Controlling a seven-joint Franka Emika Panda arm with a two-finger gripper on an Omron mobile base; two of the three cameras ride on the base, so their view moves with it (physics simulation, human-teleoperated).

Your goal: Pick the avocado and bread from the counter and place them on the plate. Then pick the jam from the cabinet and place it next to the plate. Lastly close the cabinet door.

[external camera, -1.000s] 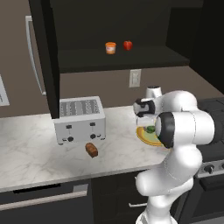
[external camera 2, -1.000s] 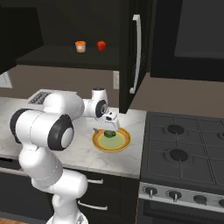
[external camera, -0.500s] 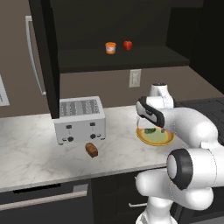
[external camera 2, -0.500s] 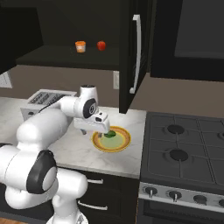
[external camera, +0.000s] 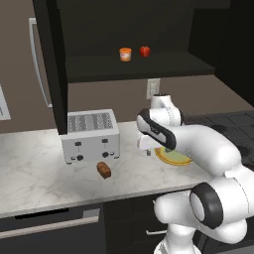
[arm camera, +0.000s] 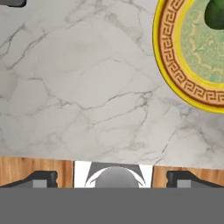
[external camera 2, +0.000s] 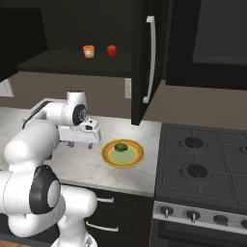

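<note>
While the avocado (external camera 2: 121,147) is sitting on the plate (external camera 2: 107,157), the bread (external camera: 104,170) is lying on the worktop (external camera: 34,173) before the toaster (external camera: 91,135).
End effector (external camera 2: 80,144) hovering between them, fingers spread, empty — risk: clipping the toaster on approach, nudging the loaf away.

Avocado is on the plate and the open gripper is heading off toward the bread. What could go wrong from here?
1. The bread lies close in front of the toaster; the open gripper may bump the toaster when descending.
2. The avocado sits toward the back of the plate, leaving room in front; the bread could knock it off.
3. The jam stands beside a red fruit, so a wrong pick is possible.
</note>
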